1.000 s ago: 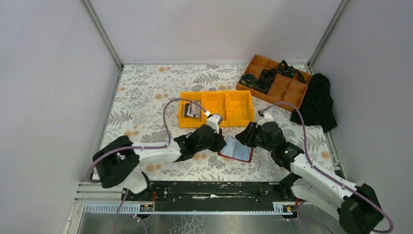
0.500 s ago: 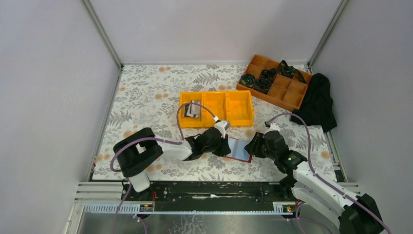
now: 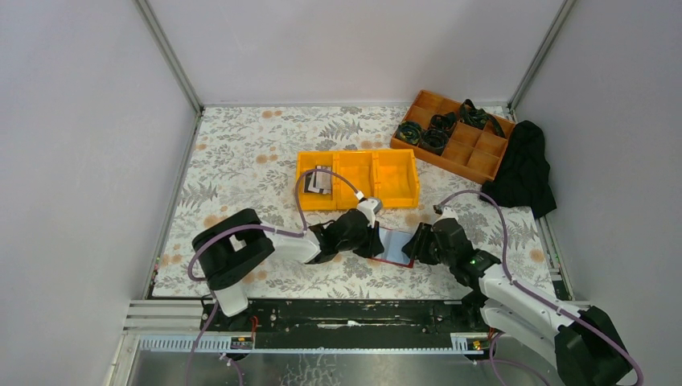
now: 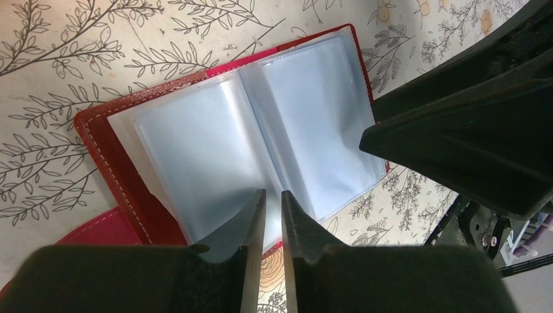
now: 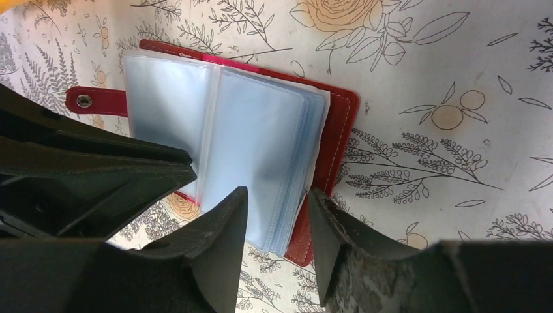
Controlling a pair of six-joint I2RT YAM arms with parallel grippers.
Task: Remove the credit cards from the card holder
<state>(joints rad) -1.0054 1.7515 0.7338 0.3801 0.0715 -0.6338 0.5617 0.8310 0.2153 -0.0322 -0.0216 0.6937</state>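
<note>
The red card holder [image 3: 396,247] lies open on the table, its clear sleeves [image 4: 195,150] fanned out and showing no card. My left gripper [image 3: 375,240] is at its left side. The jaws [image 4: 272,194] are open only a narrow slit over the sleeves' near edge, with nothing between them. My right gripper [image 3: 417,244] is at the holder's right side, open. One finger lies over the sleeve stack and the other beside the red cover [image 5: 339,130], the gripper [image 5: 277,190] straddling the stack's edge. Grey-white and black credit cards [image 3: 320,180] lie in the yellow bin's left compartment.
The yellow three-compartment bin [image 3: 358,154] stands just behind the holder. An orange divided tray [image 3: 482,157] with black coils sits at the back right, and a black cloth [image 3: 524,169] lies beside it. The holder's snap tab [image 5: 91,101] sticks out on its left.
My left gripper has lowered at the holder's left edge. My right gripper has come down and toward the front to the holder's right edge and opened wider.
</note>
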